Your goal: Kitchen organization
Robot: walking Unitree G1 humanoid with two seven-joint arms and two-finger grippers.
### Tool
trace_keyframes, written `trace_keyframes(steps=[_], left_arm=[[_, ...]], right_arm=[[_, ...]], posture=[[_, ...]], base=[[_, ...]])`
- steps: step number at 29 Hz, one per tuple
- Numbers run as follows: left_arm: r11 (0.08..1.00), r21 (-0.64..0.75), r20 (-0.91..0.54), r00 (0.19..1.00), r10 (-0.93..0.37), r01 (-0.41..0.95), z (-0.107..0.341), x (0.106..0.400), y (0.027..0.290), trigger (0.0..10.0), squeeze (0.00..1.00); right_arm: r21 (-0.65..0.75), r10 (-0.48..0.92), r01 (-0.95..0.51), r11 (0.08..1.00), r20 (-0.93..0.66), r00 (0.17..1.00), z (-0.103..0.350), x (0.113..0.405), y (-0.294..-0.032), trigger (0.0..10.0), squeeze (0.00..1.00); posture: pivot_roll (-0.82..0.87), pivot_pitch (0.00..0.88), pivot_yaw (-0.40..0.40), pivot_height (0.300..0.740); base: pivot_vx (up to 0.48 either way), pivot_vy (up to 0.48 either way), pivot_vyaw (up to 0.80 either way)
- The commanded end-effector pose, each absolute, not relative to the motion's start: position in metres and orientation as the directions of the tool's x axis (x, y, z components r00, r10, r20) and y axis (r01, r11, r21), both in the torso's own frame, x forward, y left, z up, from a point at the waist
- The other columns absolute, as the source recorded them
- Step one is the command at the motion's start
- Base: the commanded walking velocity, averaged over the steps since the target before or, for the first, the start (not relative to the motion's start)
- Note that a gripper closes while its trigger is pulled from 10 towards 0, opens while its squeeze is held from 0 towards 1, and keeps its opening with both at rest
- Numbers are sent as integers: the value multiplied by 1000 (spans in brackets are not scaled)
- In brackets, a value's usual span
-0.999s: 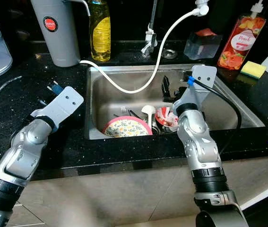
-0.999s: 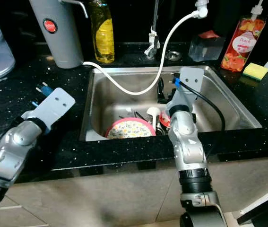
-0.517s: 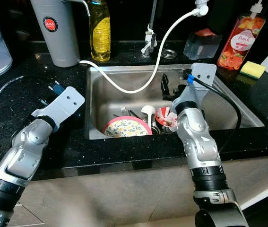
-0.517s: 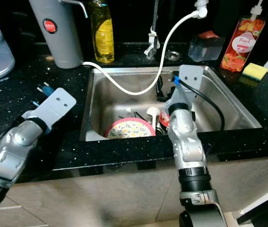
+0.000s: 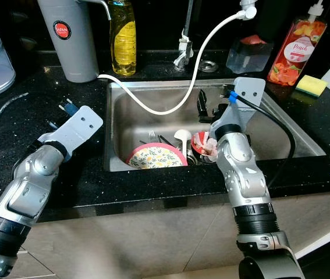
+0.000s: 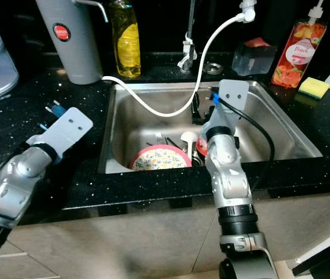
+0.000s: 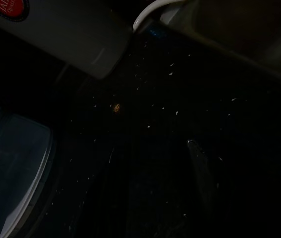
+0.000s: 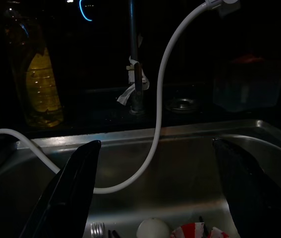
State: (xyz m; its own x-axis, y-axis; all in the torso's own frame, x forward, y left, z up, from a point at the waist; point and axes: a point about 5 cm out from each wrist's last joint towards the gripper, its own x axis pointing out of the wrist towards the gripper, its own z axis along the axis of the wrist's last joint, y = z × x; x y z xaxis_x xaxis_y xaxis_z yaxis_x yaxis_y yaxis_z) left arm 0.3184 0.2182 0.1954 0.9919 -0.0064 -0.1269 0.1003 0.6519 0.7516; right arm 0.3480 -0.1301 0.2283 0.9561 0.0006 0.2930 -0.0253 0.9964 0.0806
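Note:
The steel sink [image 5: 281, 131] holds a pink-rimmed floral plate [image 5: 156, 156], a white spoon [image 5: 181, 136], a fork [image 5: 152, 136] and a red-and-white cup [image 5: 201, 143]. My right gripper [image 5: 209, 109] hangs open above the dishes inside the basin; in the right wrist view its two black fingers [image 8: 63, 198] stand wide apart with nothing between them. My left gripper [image 5: 66, 109] hovers over the black counter left of the sink, and its wrist view is very dark.
A white hose [image 5: 195, 75] loops from the tap [image 5: 183, 43] into the basin. Along the back stand a grey canister [image 5: 68, 38], a yellow soap bottle [image 5: 123, 38], a clear box [image 5: 249, 53], a peach soap bottle [image 5: 297, 49] and a yellow sponge [image 5: 311, 85].
My right gripper has edged slightly toward the back of the sink. The left arm has barely moved.

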Motion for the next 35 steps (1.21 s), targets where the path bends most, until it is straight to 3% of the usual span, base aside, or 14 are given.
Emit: trace_keyframes(steps=[1, 35], left_arm=[[662, 742, -135, 991, -9, 107, 193, 321, 216, 10000, 0], [661, 743, -129, 992, -16, 107, 195, 318, 211, 10000, 0]], right_arm=[[81, -10, -15, 997, 299, 954, 229, 349, -131, 10000, 0], [81, -7, -16, 997, 288, 958, 228, 347, -131, 10000, 0]], posture=[[129, 0, 10, 740], [107, 0, 7, 740]], base=[[0, 0, 0], [0, 0, 0]])
